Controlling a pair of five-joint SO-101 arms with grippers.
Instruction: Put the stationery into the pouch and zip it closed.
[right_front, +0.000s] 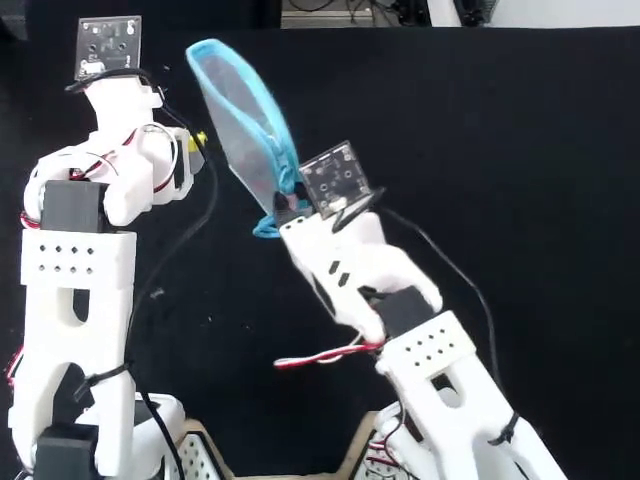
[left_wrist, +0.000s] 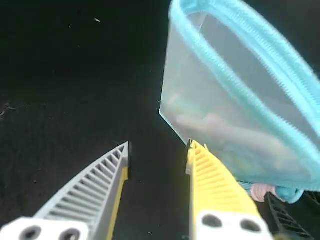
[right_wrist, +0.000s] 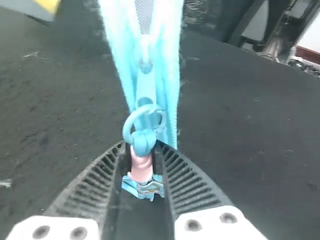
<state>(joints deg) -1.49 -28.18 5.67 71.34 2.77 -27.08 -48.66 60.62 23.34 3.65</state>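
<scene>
A translucent pouch (right_front: 243, 112) with light blue zipper trim is held up off the black table, tilted, one end high at the back. My right gripper (right_front: 286, 212) is shut on its lower end. In the right wrist view the black fingers (right_wrist: 100, 175) clamp the blue zipper end, with a pink piece (right_wrist: 141, 167) and the blue pull ring (right_wrist: 144, 120) between them (right_wrist: 142, 152). My left gripper (right_front: 197, 150) is open beside the pouch's flat side; its yellow finger (left_wrist: 210, 175) is near the pouch wall (left_wrist: 220, 105). Blurred pink and green items show inside the pouch.
The black table (right_front: 500, 150) spreads wide to the right of the arms. Both white arm bases (right_front: 70, 400) stand at the front edge. Cables and gear lie beyond the table's back edge (right_front: 340, 12).
</scene>
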